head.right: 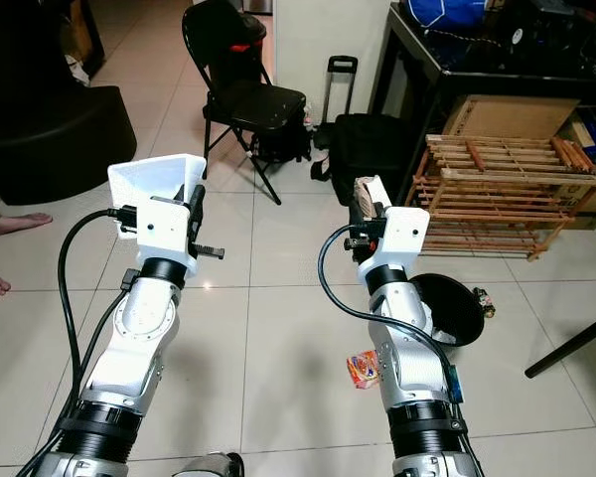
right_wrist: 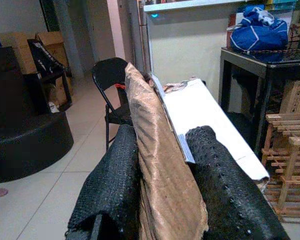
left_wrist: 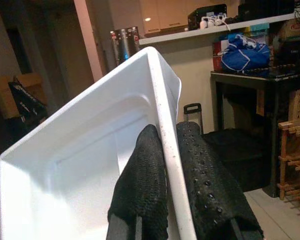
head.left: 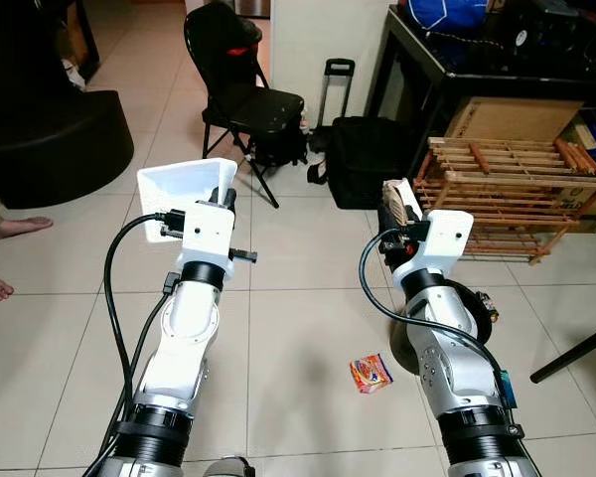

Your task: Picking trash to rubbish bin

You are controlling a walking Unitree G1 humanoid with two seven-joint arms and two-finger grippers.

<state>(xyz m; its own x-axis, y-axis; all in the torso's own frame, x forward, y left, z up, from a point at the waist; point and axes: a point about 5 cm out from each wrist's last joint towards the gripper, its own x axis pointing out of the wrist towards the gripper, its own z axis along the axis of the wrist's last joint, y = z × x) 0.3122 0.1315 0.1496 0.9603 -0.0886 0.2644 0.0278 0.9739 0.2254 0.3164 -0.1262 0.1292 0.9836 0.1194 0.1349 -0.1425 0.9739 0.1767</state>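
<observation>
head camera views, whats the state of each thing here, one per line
left claw: shut on white tray's rim
white tray: held up, tilted
right claw: shut on cardboard piece
cardboard piece: held upright
black bin: open, on floor
snack wrapper: lying on floor tiles
folding chair: unfolded, standing
wooden rack: standing on floor

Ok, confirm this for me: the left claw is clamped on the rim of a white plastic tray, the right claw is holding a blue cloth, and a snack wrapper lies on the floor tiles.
One detail is off. The right claw holds a flattened piece of brown cardboard, not a blue cloth; the right wrist view shows it pinched between the fingers. The rest stands: the left claw grips the white plastic tray by its rim, and the snack wrapper lies on the floor tiles.
</observation>
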